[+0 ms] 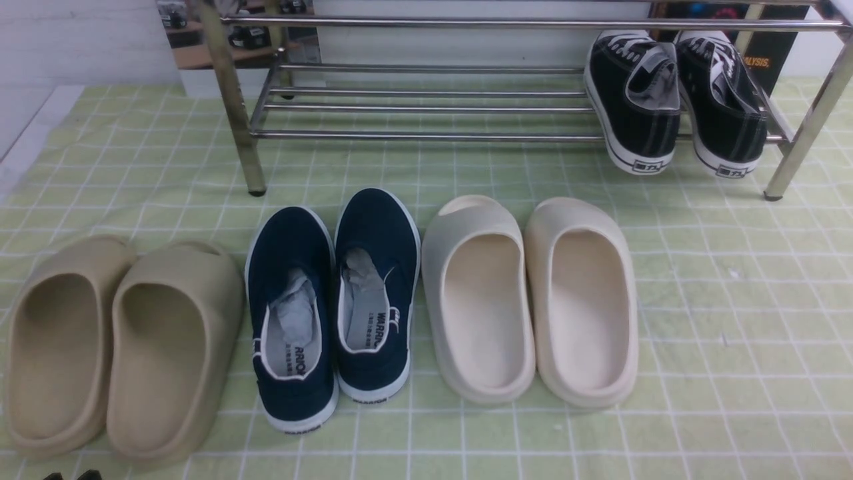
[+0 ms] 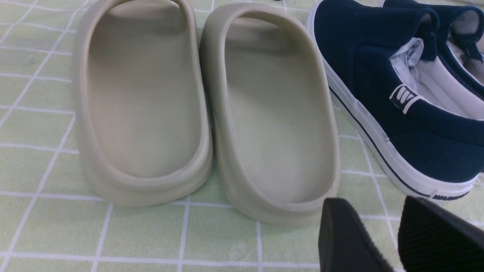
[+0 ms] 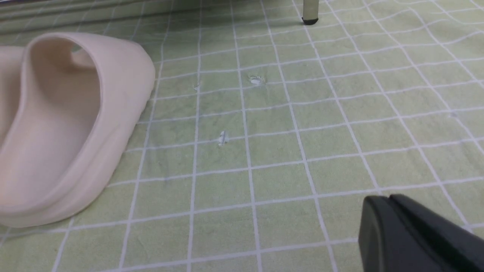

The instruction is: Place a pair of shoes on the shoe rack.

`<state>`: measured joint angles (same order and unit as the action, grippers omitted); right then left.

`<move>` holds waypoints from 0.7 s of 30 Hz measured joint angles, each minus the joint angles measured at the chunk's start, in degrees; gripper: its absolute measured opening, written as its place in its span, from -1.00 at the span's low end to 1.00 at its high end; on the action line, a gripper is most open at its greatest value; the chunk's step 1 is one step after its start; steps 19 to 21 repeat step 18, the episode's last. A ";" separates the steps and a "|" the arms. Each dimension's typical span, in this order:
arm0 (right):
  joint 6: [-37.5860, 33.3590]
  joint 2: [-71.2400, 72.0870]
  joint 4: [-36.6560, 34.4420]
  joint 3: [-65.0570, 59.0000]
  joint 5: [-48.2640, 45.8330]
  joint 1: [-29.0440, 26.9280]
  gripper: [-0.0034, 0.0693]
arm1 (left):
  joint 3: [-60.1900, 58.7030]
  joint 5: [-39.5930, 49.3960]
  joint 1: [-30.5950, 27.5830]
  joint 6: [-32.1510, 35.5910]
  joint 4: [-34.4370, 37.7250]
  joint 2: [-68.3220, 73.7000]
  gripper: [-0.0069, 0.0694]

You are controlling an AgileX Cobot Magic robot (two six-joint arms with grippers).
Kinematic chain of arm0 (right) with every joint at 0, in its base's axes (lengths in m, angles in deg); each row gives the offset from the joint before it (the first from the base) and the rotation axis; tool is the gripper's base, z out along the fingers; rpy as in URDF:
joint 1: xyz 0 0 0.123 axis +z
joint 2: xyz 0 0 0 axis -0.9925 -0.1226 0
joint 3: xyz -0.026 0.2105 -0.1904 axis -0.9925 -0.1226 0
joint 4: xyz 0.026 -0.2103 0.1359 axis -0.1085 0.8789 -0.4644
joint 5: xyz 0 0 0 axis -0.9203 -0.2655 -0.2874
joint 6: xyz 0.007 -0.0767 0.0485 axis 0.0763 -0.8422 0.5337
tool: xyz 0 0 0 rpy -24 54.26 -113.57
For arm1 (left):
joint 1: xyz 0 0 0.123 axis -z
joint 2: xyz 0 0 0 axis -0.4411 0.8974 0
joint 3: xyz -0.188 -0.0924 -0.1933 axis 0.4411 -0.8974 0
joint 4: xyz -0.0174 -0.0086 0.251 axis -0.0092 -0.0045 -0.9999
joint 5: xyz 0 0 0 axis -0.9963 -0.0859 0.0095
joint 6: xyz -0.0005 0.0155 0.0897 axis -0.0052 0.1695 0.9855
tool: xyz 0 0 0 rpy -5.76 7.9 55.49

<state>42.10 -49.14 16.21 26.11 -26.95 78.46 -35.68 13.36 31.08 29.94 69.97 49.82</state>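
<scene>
- Pair of black canvas sneakers (image 1: 676, 100) already on the lower tier of the shoe rack (image 1: 426, 107), upper right of the front view, heels hanging over the front bar toward the camera, toes pointing away and tipped upward.
- Long axes roughly front to back, the two sneakers side by side and touching or nearly so.
- Far up and away from both claws; right arm on the nearer side, judging by the rack leg at the top of the right wrist view.
- Right claw (image 3: 393, 223) low in the right wrist view, jaws pressed together, gripping nothing, above bare green checked cloth on the worktop (image 1: 733, 300) beside a cream slide (image 3: 64, 124).
- Left claw (image 2: 382, 234) at the bottom of the left wrist view, jaws apart with a clear gap, empty, just behind the tan slides (image 2: 204, 109) and near the navy slip-on (image 2: 401, 98).
- Sneakers: black uppers, white laces, white soles with a dark stripe, grey lining, small label on each heel.
- Placement apparently done; no further reach toward the rack seemingly needed.
</scene>
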 joint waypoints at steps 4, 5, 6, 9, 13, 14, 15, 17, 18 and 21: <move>0.00 0.00 0.00 0.00 0.00 0.00 -0.77 | 0.00 0.00 0.00 0.00 0.00 0.00 -0.19; 0.00 0.00 0.00 0.00 0.00 0.00 -0.77 | 0.00 0.00 0.00 0.00 0.00 0.00 -0.19; 0.00 0.00 0.00 0.00 0.00 0.00 -0.77 | 0.00 0.00 0.00 0.00 0.00 0.00 -0.19; 0.00 0.00 0.00 0.00 0.00 0.00 -0.75 | 0.00 0.00 0.00 0.00 0.00 0.00 -0.19; 0.00 0.00 0.00 0.00 0.00 0.00 -0.74 | 0.00 0.00 0.00 0.00 0.00 0.00 -0.19; 0.00 0.00 0.00 0.00 0.00 0.00 -0.74 | 0.00 0.00 0.00 0.00 0.00 0.00 -0.19; 0.00 0.00 0.00 0.00 0.00 0.00 -0.73 | 0.00 0.00 0.00 0.00 0.00 0.00 -0.19; 0.00 0.00 0.00 0.00 0.00 0.00 -0.72 | 0.00 0.00 0.00 0.00 0.00 0.00 -0.19; 0.00 0.00 0.00 0.00 0.00 0.00 -0.72 | 0.00 0.00 0.00 0.00 0.00 0.00 -0.19; 0.00 0.00 0.00 0.00 0.00 0.00 -0.72 | 0.00 0.00 0.00 0.00 0.00 0.00 -0.19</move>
